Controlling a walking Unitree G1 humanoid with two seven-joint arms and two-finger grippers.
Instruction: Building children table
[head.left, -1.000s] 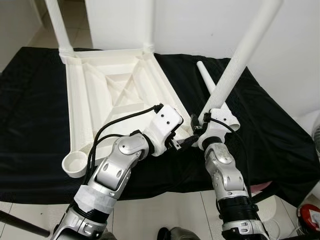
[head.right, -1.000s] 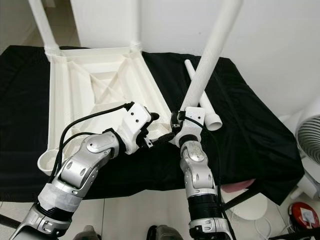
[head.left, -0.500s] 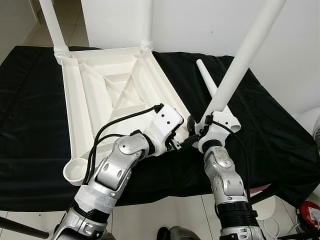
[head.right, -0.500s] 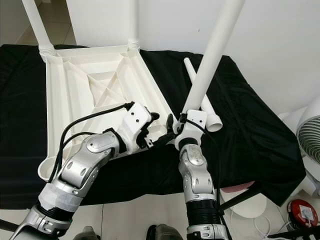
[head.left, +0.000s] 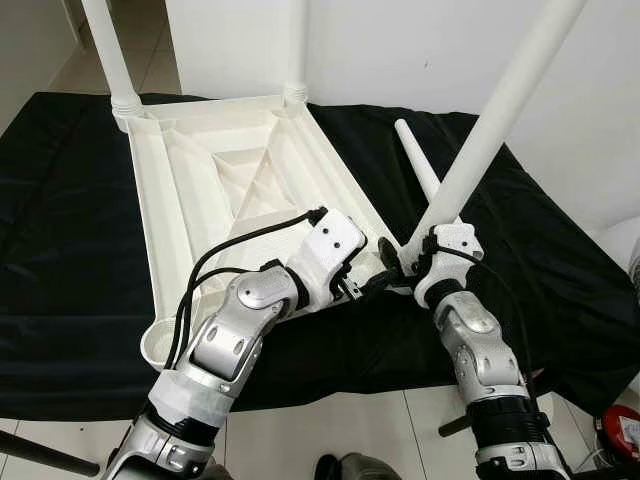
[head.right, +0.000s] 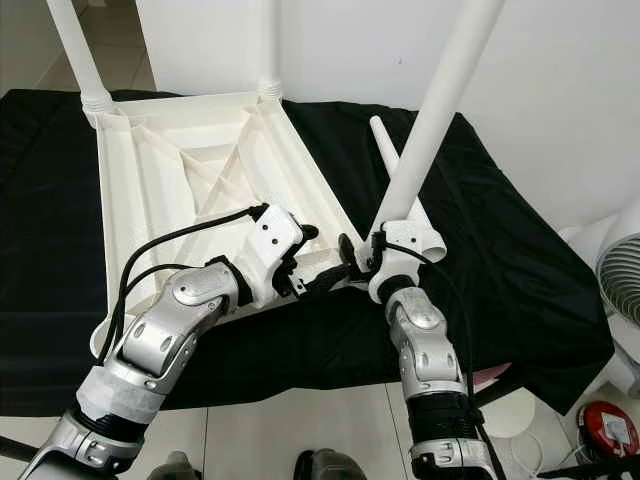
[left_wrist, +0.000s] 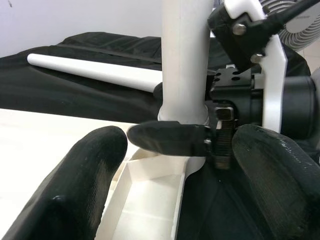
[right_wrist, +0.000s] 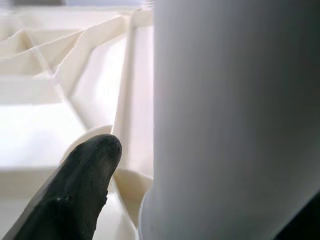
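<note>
In the left eye view, the upside-down white tabletop (head.left: 230, 190) lies on a worktop (head.left: 70, 250) draped in black cloth, filling the upper left and centre of the frame, with two legs (head.left: 112, 50) standing up from its far corners at the top edge. A spare leg (head.left: 418, 165) lies flat on the cloth to the right of centre. The right gripper (head.left: 400, 262), just right of centre, has its fingers open around a long white leg (head.left: 495, 125) that slants up to the upper right corner, its lower end at the tabletop's near right corner. The left gripper (head.left: 368, 285) reaches in from the lower left and sits at that same corner, touching or almost touching the right gripper. In the right eye view the same scene shows, with a white fan (head.right: 622, 280) at the right edge and a red item (head.right: 605, 430) on the floor in the lower right. In the left wrist view, the left fingers (left_wrist: 85, 180) stand wide apart and hold nothing; between them the leg rises at top centre, one right finger (left_wrist: 167, 138) lying across its base. In the right wrist view, the leg fills the right half, a black finger (right_wrist: 75, 192) standing clear of it at lower left, the ribbed tabletop behind.
</note>
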